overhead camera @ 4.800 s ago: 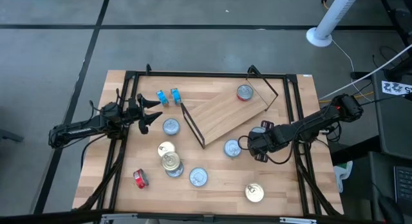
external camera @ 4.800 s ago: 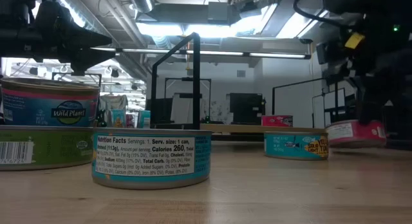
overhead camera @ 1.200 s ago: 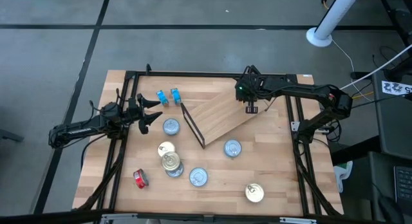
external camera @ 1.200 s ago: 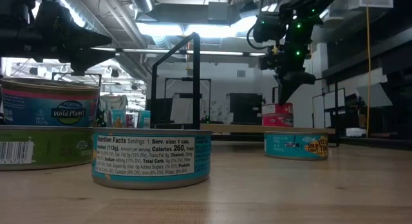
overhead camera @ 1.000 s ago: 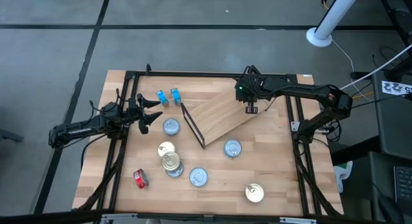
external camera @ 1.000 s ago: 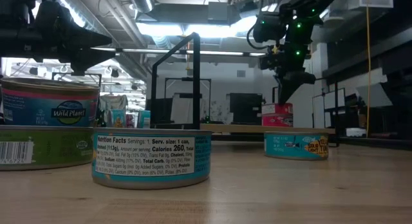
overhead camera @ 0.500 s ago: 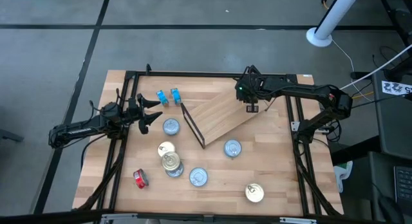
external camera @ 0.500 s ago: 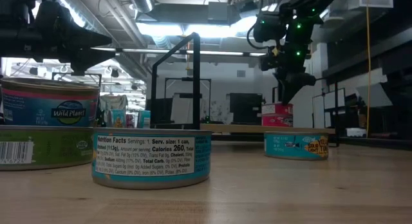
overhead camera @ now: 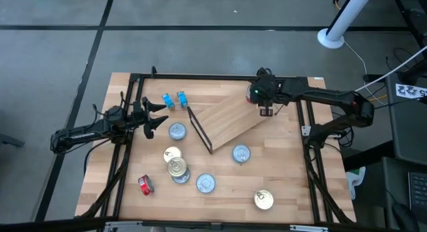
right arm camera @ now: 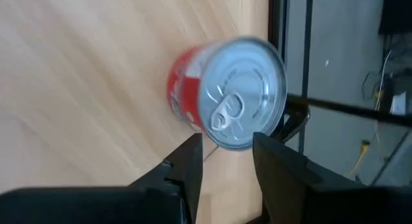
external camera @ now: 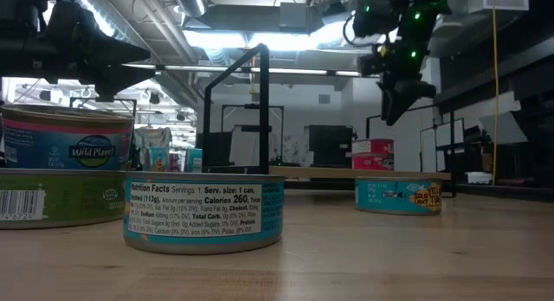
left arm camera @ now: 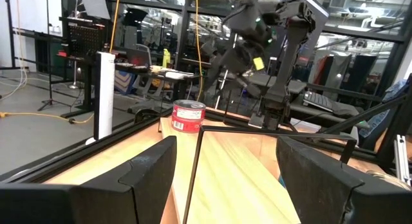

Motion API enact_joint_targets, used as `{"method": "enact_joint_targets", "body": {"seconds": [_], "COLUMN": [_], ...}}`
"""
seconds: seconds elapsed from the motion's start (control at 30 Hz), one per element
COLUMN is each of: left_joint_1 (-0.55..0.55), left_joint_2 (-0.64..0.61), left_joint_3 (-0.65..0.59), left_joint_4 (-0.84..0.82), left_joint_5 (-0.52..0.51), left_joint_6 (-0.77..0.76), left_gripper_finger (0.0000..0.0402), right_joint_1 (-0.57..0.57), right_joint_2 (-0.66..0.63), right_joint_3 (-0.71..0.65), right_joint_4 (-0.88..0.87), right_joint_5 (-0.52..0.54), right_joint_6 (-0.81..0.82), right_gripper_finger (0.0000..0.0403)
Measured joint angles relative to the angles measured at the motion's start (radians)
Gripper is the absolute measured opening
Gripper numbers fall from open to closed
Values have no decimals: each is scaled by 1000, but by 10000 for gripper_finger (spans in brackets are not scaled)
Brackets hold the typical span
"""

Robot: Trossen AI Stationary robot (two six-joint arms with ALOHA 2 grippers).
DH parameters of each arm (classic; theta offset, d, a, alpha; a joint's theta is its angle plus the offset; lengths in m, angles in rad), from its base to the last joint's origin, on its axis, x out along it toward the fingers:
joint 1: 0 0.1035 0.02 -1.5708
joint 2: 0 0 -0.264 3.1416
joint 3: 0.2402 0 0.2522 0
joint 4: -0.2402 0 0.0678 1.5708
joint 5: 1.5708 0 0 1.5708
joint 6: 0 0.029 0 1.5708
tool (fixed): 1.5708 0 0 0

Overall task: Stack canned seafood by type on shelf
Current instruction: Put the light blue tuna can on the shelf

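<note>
The shelf lies slantwise on the table, with black wire frames at its ends. Two red tins stand stacked on its far right end, also in the low view and the left wrist view. My right gripper is open and empty, hanging just above this stack; in the high view its arm covers the stack. My left gripper is open and empty at the table's left, beside a blue tin.
Loose tins lie on the table near the shelf: blue ones, a gold one on a blue one, gold ones and a red one on its side. Two small blue things stand at the far left.
My right gripper has gone up from just over the red stack's top and a little toward the table's right edge. The red stack stays where it was on the shelf.
</note>
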Motion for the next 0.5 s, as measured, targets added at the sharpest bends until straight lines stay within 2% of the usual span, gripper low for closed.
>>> {"method": "enact_joint_targets", "body": {"seconds": [0.1,0.2,0.5], "left_joint_1": [0,0,0], "left_joint_2": [0,0,0], "left_joint_3": [0,0,0], "left_joint_4": [0,0,1], "left_joint_5": [0,0,0], "left_joint_6": [0,0,0], "left_gripper_finger": [263,263,263], "right_joint_1": [60,134,352], "right_joint_2": [-30,-49,-53], "right_joint_3": [0,0,0], "right_joint_4": [-2,-1,-1], "right_joint_5": [-19,-89,-411], "right_joint_6": [1,48,259], "right_gripper_finger": [136,136,136]}}
